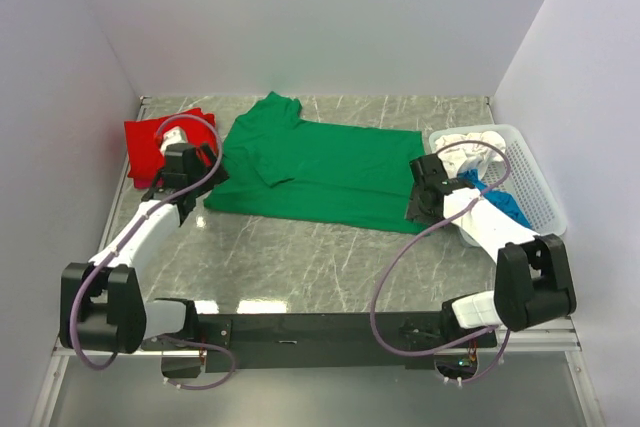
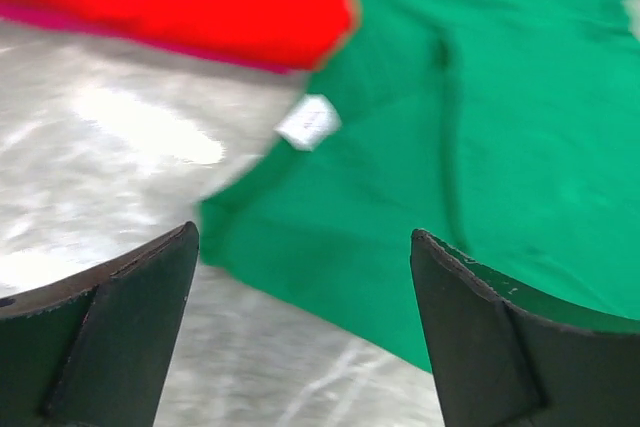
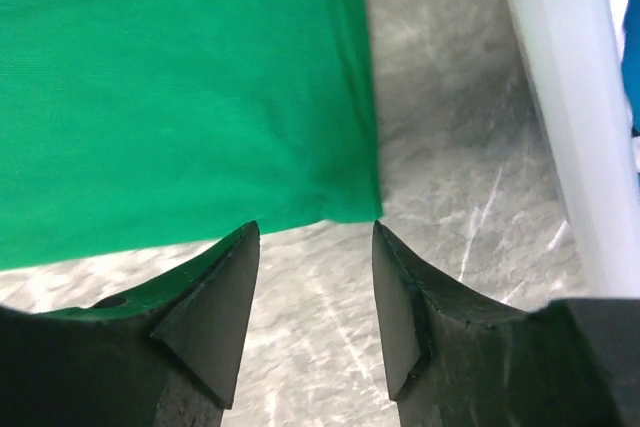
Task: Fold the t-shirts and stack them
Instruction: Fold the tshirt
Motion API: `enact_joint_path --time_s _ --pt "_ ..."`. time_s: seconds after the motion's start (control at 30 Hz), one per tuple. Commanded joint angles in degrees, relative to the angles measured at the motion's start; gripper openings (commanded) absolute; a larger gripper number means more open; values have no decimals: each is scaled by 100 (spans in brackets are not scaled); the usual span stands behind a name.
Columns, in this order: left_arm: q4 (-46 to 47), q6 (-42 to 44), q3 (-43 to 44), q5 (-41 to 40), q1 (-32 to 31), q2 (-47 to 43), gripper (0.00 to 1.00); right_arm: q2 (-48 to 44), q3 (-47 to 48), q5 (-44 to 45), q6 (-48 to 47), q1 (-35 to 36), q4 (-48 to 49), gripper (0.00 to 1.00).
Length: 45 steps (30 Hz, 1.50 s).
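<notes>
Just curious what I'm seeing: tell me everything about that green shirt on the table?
The green shirt is plain, bright, soft-looking cloth, spread flat on the marbled table, collar leftward by the red shirt, hem near the white basket. One sleeve sticks out; a small white label shows. The left pincer and right pincer, both open, stand at its ends, holding nothing.

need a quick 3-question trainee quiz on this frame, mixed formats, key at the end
1. True or false: the green t-shirt lies spread on the table, outside the basket.
2. Where is the red t-shirt? A) left of the green one, at the table's far left B) inside the basket C) held in the right jaws
3. Fill in: both arms' jaws are ____, with nothing between them.
Key: 1 true; 2 A; 3 open.
</notes>
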Motion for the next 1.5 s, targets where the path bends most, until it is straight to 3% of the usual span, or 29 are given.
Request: enact_joint_path --time_s 0.0,0.33,0.57,1.47 --pt "128 -142 272 144 -227 -141 92 -315 449 349 22 265 -204 56" --pt "1270 -440 966 1550 -948 1677 93 -272 740 156 251 1030 -90 58" --pt "1614 -379 1449 1744 -1018 2565 94 -210 792 15 339 1443 -37 58" --pt "1394 -292 2197 1710 -1308 3612 94 -43 854 -47 365 1672 -81 58"
